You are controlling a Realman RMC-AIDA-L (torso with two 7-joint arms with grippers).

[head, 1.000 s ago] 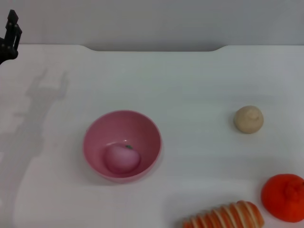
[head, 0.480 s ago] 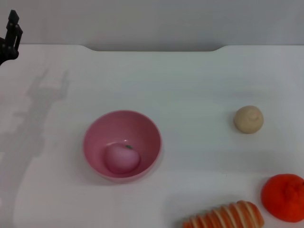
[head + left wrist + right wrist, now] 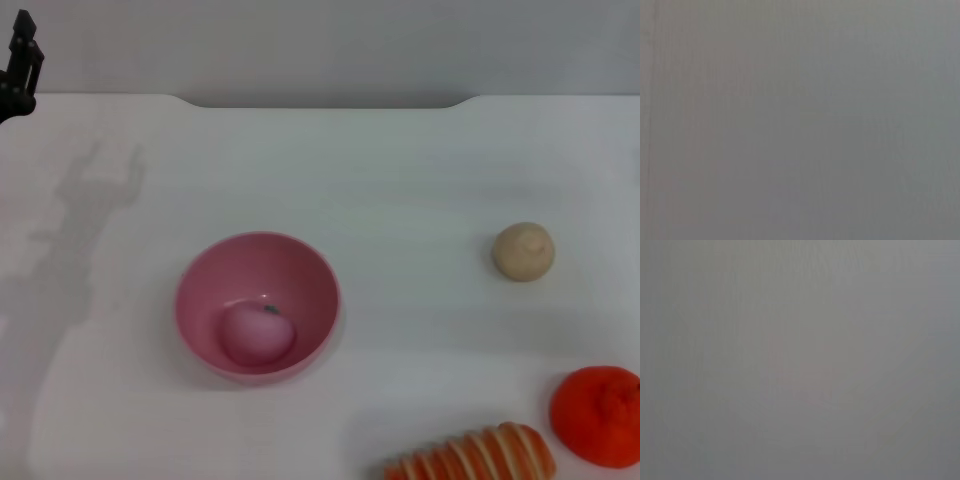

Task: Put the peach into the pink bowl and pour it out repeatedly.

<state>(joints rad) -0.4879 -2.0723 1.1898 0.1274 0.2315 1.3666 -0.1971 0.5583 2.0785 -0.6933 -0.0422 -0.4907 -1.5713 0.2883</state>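
On the white tabletop (image 3: 400, 170), seen from the head camera, the small matte dusty-pink peach (image 3: 257, 334) sits inside the round glossy pink plastic bowl (image 3: 200, 280).
It looks light and apt to roll; the slick, stiff bowl seems best gripped at its rim. Well apart lie a beige ball (image 3: 523, 251), an orange-red fruit (image 3: 598, 415) and a striped bread loaf (image 3: 475, 456); nothing crowds the bowl. The left gripper (image 3: 20, 65) hangs at the far edge, partly open. Both wrist views show only blank grey; the right gripper is nowhere visible.
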